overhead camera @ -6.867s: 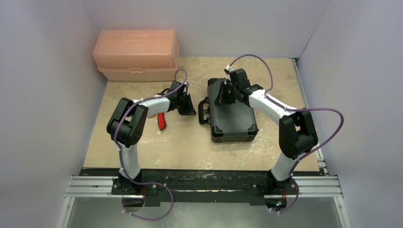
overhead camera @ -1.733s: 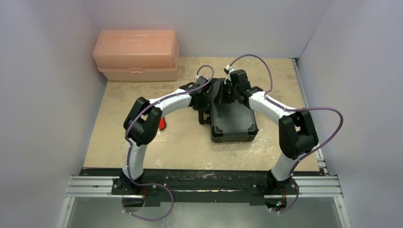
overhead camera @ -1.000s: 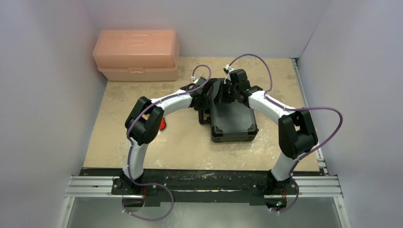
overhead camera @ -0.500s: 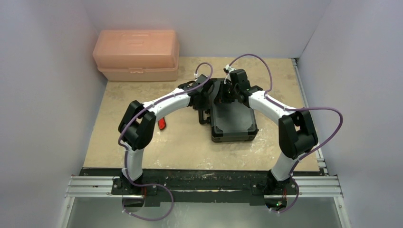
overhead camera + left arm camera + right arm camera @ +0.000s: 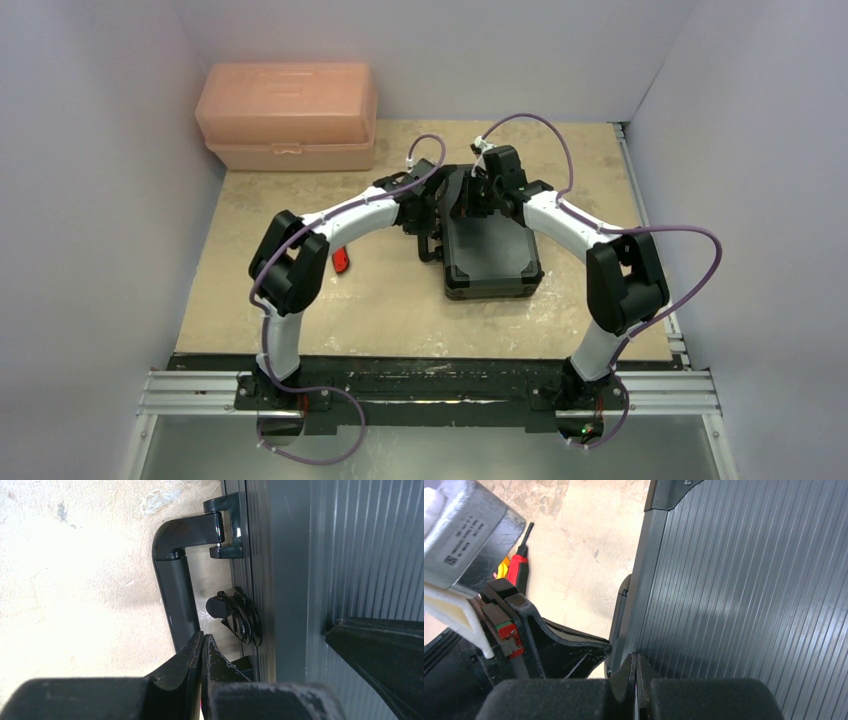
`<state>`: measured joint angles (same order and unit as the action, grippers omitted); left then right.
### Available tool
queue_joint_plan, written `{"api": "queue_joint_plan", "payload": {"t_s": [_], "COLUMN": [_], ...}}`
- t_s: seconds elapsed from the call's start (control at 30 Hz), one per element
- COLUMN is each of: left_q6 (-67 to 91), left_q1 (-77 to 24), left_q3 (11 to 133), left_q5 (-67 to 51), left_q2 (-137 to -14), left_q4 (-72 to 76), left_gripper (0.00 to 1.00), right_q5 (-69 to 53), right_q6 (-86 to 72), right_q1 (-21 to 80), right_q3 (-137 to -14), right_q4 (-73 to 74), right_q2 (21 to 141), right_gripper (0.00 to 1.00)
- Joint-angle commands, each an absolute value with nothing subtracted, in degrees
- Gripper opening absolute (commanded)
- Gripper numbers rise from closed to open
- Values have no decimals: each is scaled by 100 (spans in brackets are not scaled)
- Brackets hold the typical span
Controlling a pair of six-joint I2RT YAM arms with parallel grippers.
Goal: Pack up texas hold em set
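- Pale walls close in a mottled tan table (image 5: pixel 330 310); both arms reach in from the near edge and meet at the far middle.
- Black case (image 5: pixel 495 255) lies flat right of centre, lid down and closed, ribbed top facing up.
- Case handle (image 5: pixel 175 595) sticks out from its left side, folded down toward the table on its pivot bracket (image 5: pixel 227 527). A round latch (image 5: pixel 240 620) sits on that same side, beside the handle bar.
- Left gripper (image 5: pixel 201 639): jaws pressed together, nothing between them. Tip points at the lower stretch of the handle bar, just beside the latch; contact cannot be told.
- Right gripper (image 5: pixel 634 658): jaws together, empty, tip low over the ribbed lid near its handle-side edge, at the far end of the case.
- Red screwdriver (image 5: pixel 341 260) on the table left of the case, partly under the left arm.
- Peach plastic box (image 5: pixel 288 115) closed, in the far left corner, well apart from the case.
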<state>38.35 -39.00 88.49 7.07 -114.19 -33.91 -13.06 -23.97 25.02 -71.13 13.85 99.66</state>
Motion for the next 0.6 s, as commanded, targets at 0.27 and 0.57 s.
{"api": "queue_joint_plan", "payload": {"t_s": [0.27,0.57], "left_q6": [4137,3972], "left_q1": [-3877,-3867], "left_q3": [9379,9279], "left_q5": [-298,-157], "left_q2": [-12520,-12076], "left_q4": [-2691,-2803], "left_gripper": [0,0], "right_q5": [-1024,-1023], "right_q6": [-2145,-2151], "right_q1": [2537,2540], "right_q3": [-6838,-6876], "right_q4": [2501,2527], "right_q2": [10240,10208], "right_gripper": [0,0]}}
